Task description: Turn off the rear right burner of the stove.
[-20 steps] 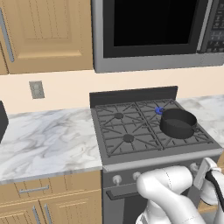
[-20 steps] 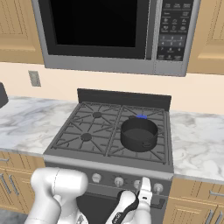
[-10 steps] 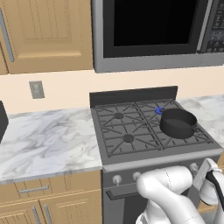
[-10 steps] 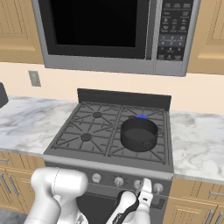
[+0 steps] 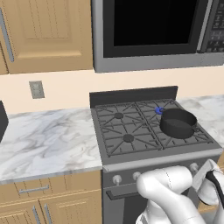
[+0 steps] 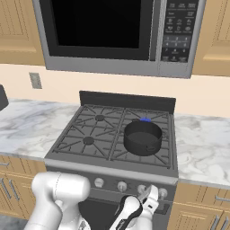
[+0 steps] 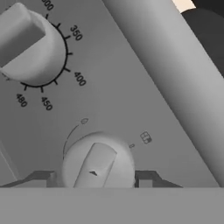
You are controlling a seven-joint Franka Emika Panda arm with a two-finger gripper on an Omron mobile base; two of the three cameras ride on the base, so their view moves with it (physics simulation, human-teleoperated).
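step: reaching the knob (image 7: 97,164) on the stove (image 6: 112,168) front | rear right burner (image 6: 145,120) lit behind pot (image 6: 143,137) | claw (image 6: 150,202) straddles knob, grip unclear | next: clench, turn

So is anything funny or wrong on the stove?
One thing: the rear right burner shows a small blue flame with no pot on it, while the black pot sits on the front right grate of the stove. Nothing looks spilled, tipped or broken.
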